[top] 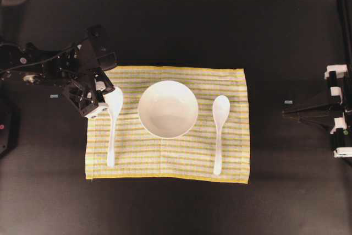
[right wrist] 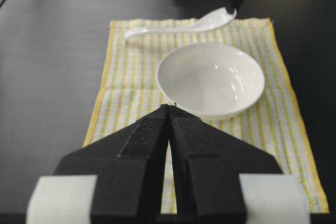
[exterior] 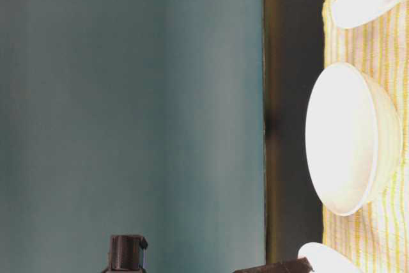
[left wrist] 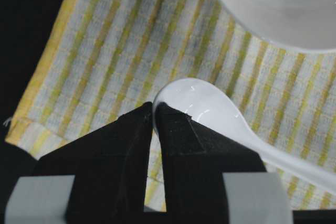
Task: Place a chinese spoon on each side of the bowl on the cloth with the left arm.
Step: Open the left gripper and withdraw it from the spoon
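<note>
Overhead, the left gripper point(top: 99, 100) covers part of the left spoon's point(top: 112, 130) scoop; the bowl point(left wrist: 278, 3) is cut off at the wrist frame's top right

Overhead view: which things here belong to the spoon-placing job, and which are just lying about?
In the job:
left gripper, shut on the left spoon
right spoon
bowl
cloth

Just about:
right gripper, parked shut
table

Black table point(top: 176, 31), teal wall point(exterior: 128, 94)

left arm point(top: 55, 67): black, jointed | cables: exposed | jaws: black wedges, white pads
</note>
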You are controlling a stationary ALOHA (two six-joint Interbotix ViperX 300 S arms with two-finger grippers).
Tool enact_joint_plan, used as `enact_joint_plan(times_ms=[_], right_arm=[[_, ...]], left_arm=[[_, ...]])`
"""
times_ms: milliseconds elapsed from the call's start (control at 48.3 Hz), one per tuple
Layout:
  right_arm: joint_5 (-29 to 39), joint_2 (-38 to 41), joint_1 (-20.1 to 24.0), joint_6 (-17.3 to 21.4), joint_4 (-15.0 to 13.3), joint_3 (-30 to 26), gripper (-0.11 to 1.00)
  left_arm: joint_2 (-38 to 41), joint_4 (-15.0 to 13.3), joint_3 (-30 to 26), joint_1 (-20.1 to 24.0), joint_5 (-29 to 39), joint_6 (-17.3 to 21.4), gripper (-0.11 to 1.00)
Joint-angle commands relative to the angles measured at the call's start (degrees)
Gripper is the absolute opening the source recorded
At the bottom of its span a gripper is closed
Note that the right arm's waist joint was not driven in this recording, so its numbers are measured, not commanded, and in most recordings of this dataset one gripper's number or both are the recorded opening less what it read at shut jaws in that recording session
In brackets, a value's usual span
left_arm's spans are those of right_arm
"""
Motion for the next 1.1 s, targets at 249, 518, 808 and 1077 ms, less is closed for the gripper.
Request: enact_joint_plan(times_ms=[249, 518, 808, 1077], right_arm=[[-0.26, 0.35, 0.0, 0.18, 0.09, -0.26, 0.0], [2.64, -0.44, 0.0, -0.26, 0.09, -0.26, 0.0], [5.1, -0.53, 0.0, -0.35, 0.09, -0.09, 0.0], [7.91, -1.67, 0.0, -0.44, 0.09, 0.0, 0.0]], left_arm=[[1.41, 0.18, 2.64, 0.0, -6.06, -0.62, 0.63], [0.0, 0.18, 1.14, -4.75, -7.91, -1.49, 0.86], [-9.32, 0.18, -0.09, -15.29, -8.17, 0.44, 0.85], [-18.46, 0.18, 3.96, -17.75, -9.05, 0.7, 0.85]])
